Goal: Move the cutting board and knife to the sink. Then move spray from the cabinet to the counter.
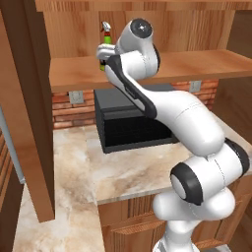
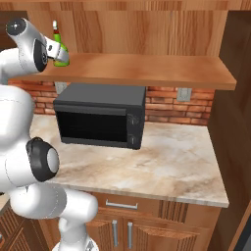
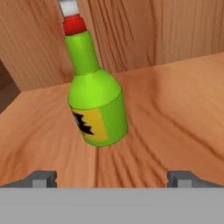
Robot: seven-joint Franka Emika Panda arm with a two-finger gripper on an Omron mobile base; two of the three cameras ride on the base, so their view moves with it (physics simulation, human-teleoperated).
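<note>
Spray: green bottle, red and white nozzle, black-and-yellow label; stands upright on the shelf of the cabinet, near the shelf's left end in the right base view. In the hand view it sits at 11 o'clock from centre, leaning in the frame.
Gripper: jaws wide apart, nothing between them; the two tips show at 7 and 5 o'clock in the hand view, with the spray ahead of them and not touching. In the left base view the hand is up at the shelf, just beside the bottle.
Arm: reaches up from the base to the shelf, passing in front of the microwave.
Microwave: black, on the counter below the shelf, door shut.
Counter: marbled stone.
Wall: red brick, behind the microwave.
</note>
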